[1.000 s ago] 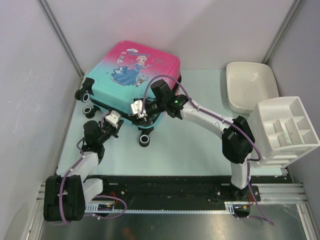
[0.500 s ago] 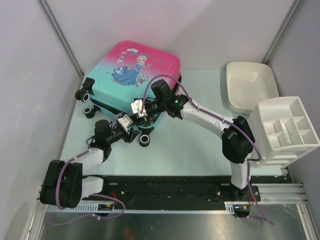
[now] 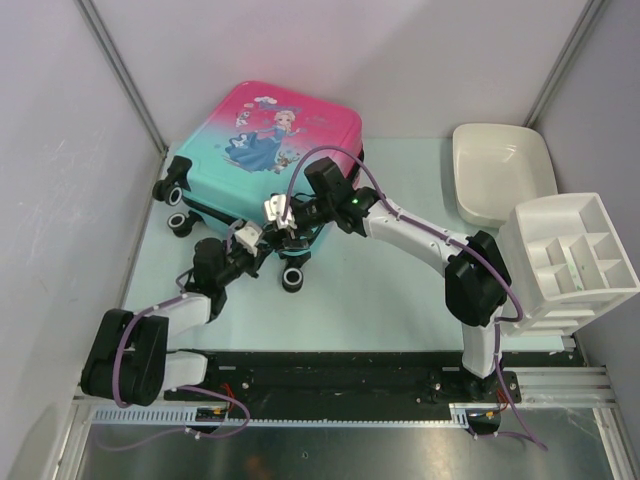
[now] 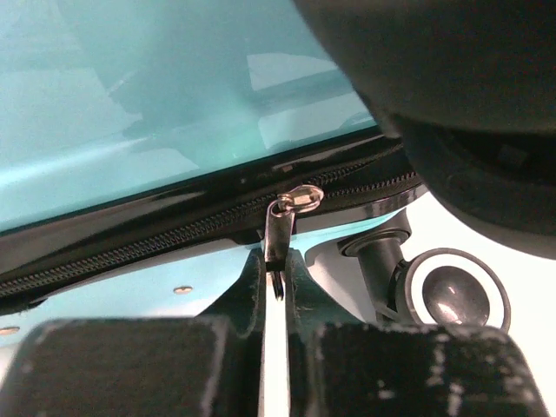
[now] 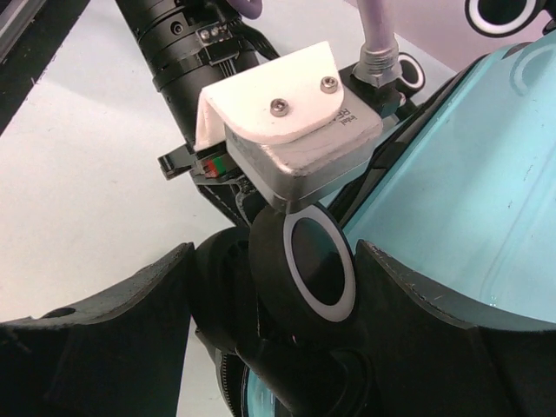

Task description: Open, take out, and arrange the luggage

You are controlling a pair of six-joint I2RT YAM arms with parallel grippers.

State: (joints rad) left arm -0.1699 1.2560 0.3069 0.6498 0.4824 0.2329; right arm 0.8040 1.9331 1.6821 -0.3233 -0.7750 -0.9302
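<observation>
The luggage (image 3: 265, 140) lies flat at the back left, princess print up, wheels toward me. Its teal shell fills the left wrist view (image 4: 130, 87) above the black zipper. My left gripper (image 3: 262, 240) is at the near zipper edge; in its wrist view the gripper (image 4: 276, 265) is shut on the silver zipper pull (image 4: 278, 230), which hangs between the fingertips. My right gripper (image 3: 288, 222) sits just beside it. In the right wrist view the gripper (image 5: 274, 252) closes on a black caster wheel (image 5: 304, 278), with the teal shell (image 5: 452, 200) to the right.
A white tub (image 3: 500, 170) stands at the back right and a white compartment organiser (image 3: 570, 255) at the right edge. Another caster (image 3: 292, 280) sticks out toward me, and more wheels (image 3: 168, 185) sit at the left corner. Grey walls close in on both sides.
My left arm has reached forward and to the right, bringing its gripper up to the suitcase's zipper edge beside the right gripper. The right arm and suitcase have stayed put.
</observation>
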